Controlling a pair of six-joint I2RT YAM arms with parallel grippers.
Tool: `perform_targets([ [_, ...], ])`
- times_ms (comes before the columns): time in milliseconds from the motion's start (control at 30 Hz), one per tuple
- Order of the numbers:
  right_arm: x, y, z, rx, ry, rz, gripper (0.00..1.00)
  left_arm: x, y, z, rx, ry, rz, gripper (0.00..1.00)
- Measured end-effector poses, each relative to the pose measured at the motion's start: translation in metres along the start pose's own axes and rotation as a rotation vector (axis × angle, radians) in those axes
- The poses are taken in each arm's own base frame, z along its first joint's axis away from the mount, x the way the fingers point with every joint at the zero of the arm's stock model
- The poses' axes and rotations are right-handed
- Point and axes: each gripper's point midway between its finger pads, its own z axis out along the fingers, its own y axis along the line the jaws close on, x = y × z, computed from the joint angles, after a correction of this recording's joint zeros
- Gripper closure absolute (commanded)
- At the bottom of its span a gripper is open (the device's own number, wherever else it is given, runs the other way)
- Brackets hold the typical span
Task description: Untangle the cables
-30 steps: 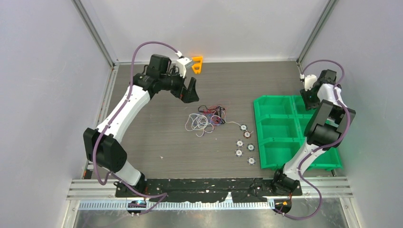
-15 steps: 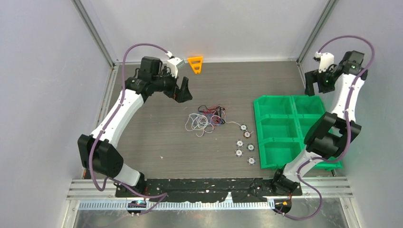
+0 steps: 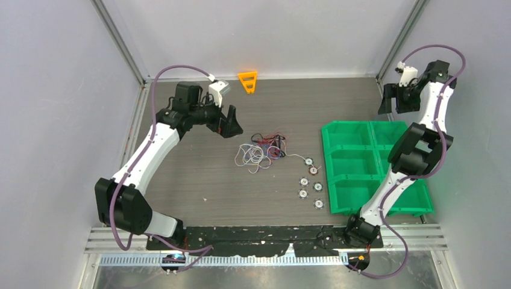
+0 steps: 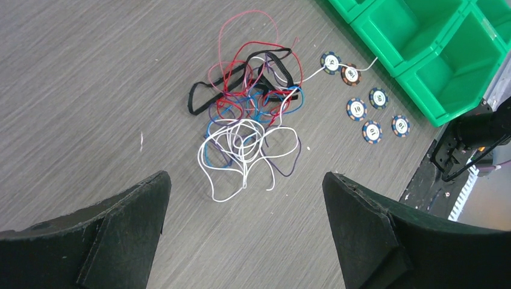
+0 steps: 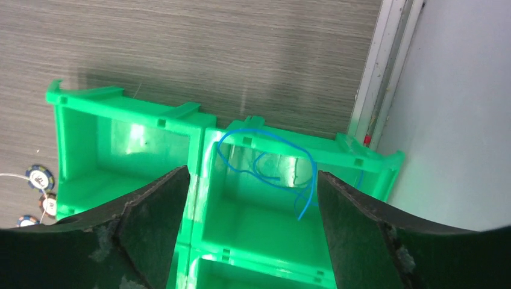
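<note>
The cables point(image 3: 263, 150) lie in a loose tangle of white, red, blue, purple and black strands at the middle of the table. In the left wrist view the tangle point(image 4: 250, 108) sits just beyond my fingers. My left gripper point(image 3: 229, 124) is open and empty, up and to the left of the tangle; it also shows in its wrist view point(image 4: 245, 177). My right gripper point(image 3: 390, 100) is open and empty, raised above the far right corner of the green bins point(image 3: 361, 127). A single blue cable point(image 5: 278, 178) lies in the far right bin point(image 5: 138, 111), below my right gripper point(image 5: 252, 174).
Several poker chips point(image 3: 310, 180) lie between the tangle and the bins; a white strand runs to the nearest one point(image 4: 331, 62). An orange plastic piece point(image 3: 247, 81) stands at the back edge. Walls close the left, back and right.
My right arm has swung up off the bins to the far right corner. My left gripper has drawn back a little to the left, away from the tangle. The cables have not moved.
</note>
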Motion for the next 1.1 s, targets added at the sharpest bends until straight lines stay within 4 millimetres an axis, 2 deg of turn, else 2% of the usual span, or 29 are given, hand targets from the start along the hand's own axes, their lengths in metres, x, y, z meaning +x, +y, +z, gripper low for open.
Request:
perform_targets([
  [167,0.007,-0.002,0.031,0.018,0.055,0.026,0.37,0.011,0.002,0.005,0.008,0.021,-0.019,0.0],
  [267,0.016,0.001,0.041,0.029,0.094,0.026,0.58,0.016,0.007,0.014,0.014,0.048,-0.036,0.0],
  [300,0.021,0.003,0.045,0.028,0.109,0.027,0.61,0.017,0.011,0.021,0.019,0.065,-0.048,0.01],
  [367,0.033,0.006,0.051,0.02,0.145,0.031,0.7,0.018,0.018,0.033,0.029,0.084,-0.064,0.03],
  [500,0.077,0.008,0.063,-0.008,0.251,0.06,0.89,0.032,0.029,0.055,0.053,0.135,-0.126,0.05],
  [600,0.098,0.008,0.063,-0.019,0.294,0.073,0.91,0.041,0.03,0.065,0.064,0.166,-0.151,0.05],
  [667,0.106,0.008,0.058,-0.02,0.304,0.073,0.87,0.041,0.029,0.069,0.07,0.171,-0.148,0.04],
  [733,0.11,0.009,0.051,-0.019,0.303,0.062,0.78,0.039,0.026,0.074,0.079,0.174,-0.133,0.04],
  [800,0.107,0.01,0.039,-0.016,0.287,0.045,0.68,0.036,0.023,0.081,0.086,0.181,-0.113,0.08],
  [833,0.103,0.011,0.033,-0.015,0.27,0.035,0.58,0.035,0.022,0.086,0.087,0.187,-0.103,0.1],
  [867,0.098,0.013,0.026,-0.016,0.254,0.025,0.53,0.035,0.022,0.091,0.089,0.196,-0.095,0.13],
  [933,0.084,0.019,0.009,-0.023,0.216,0.006,0.32,0.038,0.023,0.103,0.094,0.217,-0.088,0.18],
  [1000,0.062,0.027,-0.012,-0.025,0.152,-0.02,0.22,0.049,0.026,0.116,0.096,0.257,-0.092,0.21],
  [1100,0.025,0.048,-0.045,-0.021,0.043,-0.073,0.16,0.075,0.025,0.127,0.098,0.334,-0.103,0.26],
])
